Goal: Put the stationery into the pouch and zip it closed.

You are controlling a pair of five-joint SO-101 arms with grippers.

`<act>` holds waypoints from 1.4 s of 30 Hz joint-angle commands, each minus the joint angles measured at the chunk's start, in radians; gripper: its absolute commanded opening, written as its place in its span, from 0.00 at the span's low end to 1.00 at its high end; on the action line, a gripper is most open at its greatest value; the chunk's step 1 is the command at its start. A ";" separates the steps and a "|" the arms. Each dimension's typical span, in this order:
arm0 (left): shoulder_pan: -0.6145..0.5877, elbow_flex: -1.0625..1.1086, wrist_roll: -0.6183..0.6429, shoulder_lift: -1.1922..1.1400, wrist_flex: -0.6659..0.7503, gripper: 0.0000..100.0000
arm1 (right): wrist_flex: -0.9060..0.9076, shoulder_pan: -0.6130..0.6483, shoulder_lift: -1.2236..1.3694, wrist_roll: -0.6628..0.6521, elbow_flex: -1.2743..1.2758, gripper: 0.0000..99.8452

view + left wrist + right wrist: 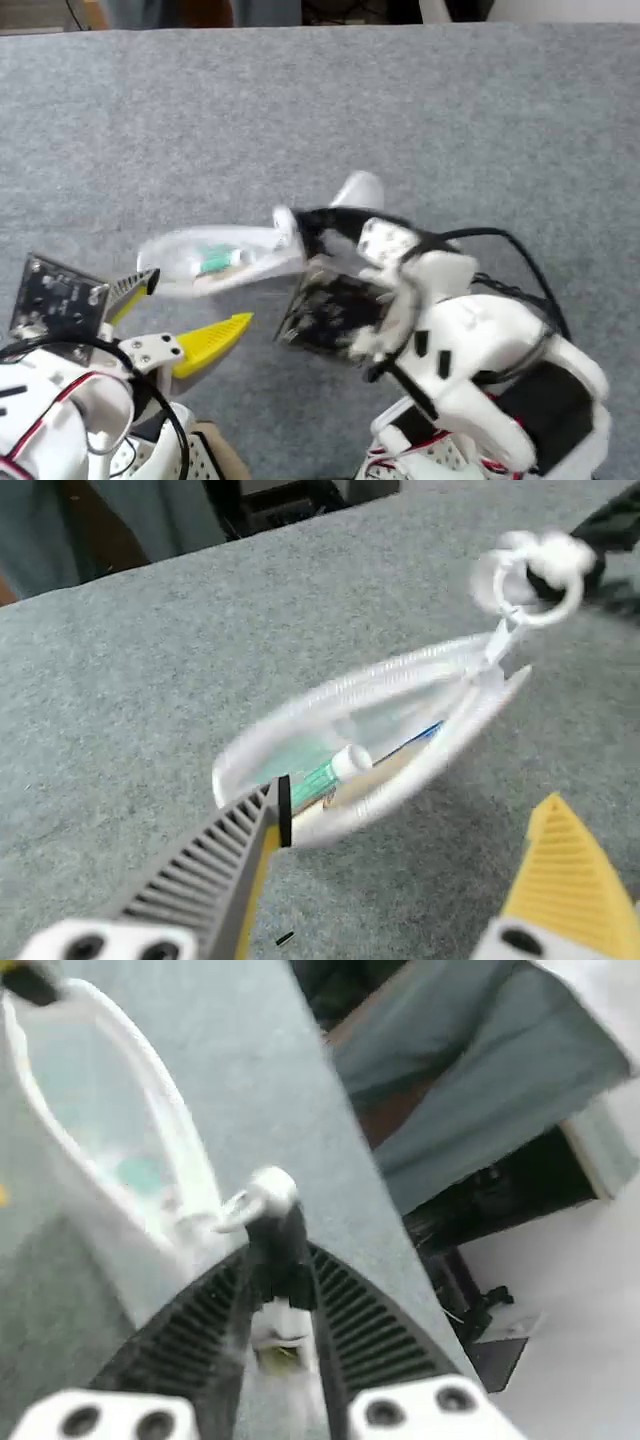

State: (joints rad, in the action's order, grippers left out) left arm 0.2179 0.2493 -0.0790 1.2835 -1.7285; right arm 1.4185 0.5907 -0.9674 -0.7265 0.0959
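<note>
A clear pouch is held up over mid-table with a green and white tube and other stationery inside. Its zip stands partly open along the top. My right gripper is at the pouch's right end, shut on the zipper pull. A white ring hangs from that pull. My left gripper is open at the pouch's left end. Its grey finger touches the pouch's edge, while the yellow finger stays apart from it.
Grey felt covers the table, with free room toward the far edge. A dark blue-green cloth and dark furniture lie beyond the table. Both arm bases crowd the near edge.
</note>
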 commanded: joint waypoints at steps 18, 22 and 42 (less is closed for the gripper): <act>-0.073 -0.050 0.008 -0.003 -0.023 0.38 | 0.313 -0.215 -0.004 -0.017 -0.081 0.01; -0.074 -0.045 0.008 -0.003 -0.025 0.38 | 0.333 -0.216 -0.002 -0.015 0.176 0.01; -0.073 0.116 -0.120 0.109 -0.029 0.38 | 0.347 -0.061 0.656 0.302 0.504 0.28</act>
State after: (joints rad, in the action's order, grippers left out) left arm 0.1565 0.3199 -0.1603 1.3878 -1.7530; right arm 1.7530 0.4618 -0.4212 -0.4718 0.6529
